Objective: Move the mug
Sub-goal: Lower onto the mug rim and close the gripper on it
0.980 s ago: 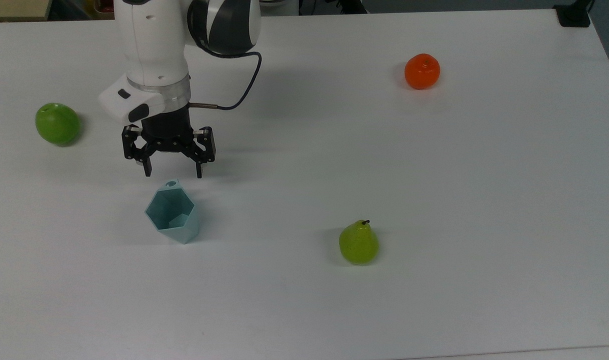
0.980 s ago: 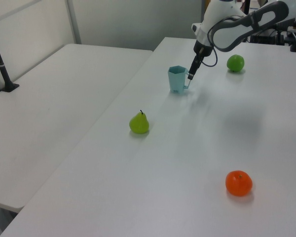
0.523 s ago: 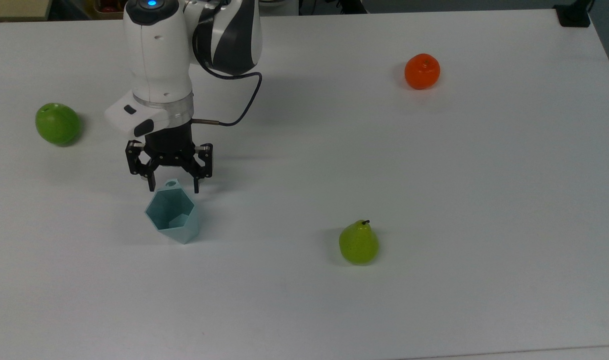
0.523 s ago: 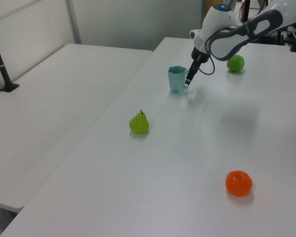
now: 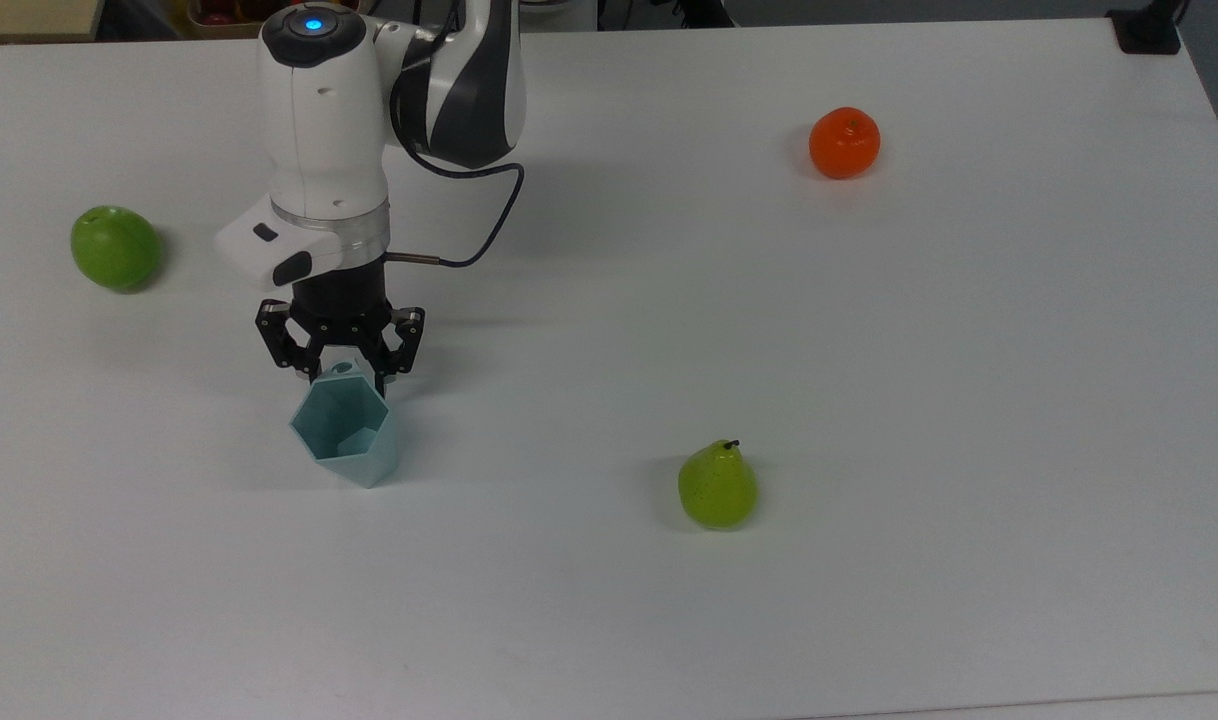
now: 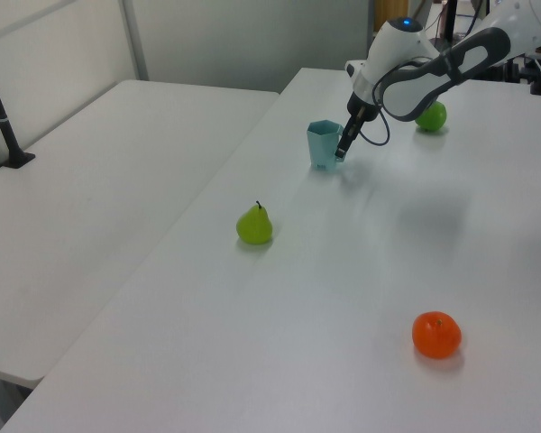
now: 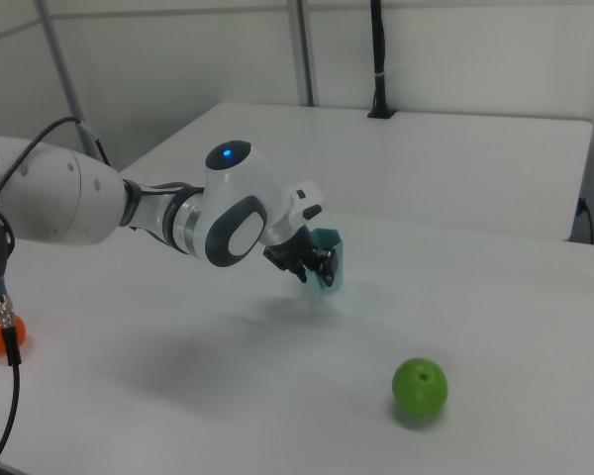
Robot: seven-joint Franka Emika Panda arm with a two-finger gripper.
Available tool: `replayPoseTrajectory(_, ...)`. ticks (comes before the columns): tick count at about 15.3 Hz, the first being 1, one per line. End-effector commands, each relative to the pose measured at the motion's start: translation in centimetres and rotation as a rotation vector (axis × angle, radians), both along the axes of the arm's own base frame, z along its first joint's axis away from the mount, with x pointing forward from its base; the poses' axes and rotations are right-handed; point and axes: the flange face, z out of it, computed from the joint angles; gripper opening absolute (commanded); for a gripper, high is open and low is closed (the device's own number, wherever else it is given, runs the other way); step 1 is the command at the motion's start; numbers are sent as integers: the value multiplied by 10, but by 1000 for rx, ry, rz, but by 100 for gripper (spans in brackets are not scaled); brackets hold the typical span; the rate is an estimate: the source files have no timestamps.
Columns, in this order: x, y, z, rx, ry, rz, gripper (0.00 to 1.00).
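Observation:
The mug (image 5: 344, 432) is a pale light-blue faceted cup standing upright on the white table (image 5: 919, 400), with a small holed tab on its far rim. My gripper (image 5: 345, 374) points down at that tab, open, one finger on each side of it and the rear rim. In the left view the gripper (image 6: 340, 152) sits against the right side of the mug (image 6: 323, 144). In the right view the gripper (image 7: 315, 271) partly hides the mug (image 7: 329, 259).
A green apple (image 5: 115, 247) lies at the top view's left. A yellow-green pear (image 5: 717, 486) stands to the mug's right in the top view, and an orange (image 5: 844, 143) sits far right. A second white table (image 6: 99, 180) adjoins in the left view.
My gripper has come down and toward the mug, from above and behind it to straddling the tab. Its fingers have narrowed somewhat. The mug has stayed in place.

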Motion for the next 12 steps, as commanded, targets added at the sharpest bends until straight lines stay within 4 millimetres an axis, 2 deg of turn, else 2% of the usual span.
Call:
replayPoseTrajectory(1,1,1,2,-1,-19,3,37)
replayPoseTrajectory(2,1,1,2,-1,-19,3,32)
replayPoseTrajectory(5,0,2,1,-4,-15,9,0)
replayPoseTrajectory(10,0,2,2,-6,-11,11,0)
replayPoseTrajectory(12,-1,2,11,1,-22,5,0)
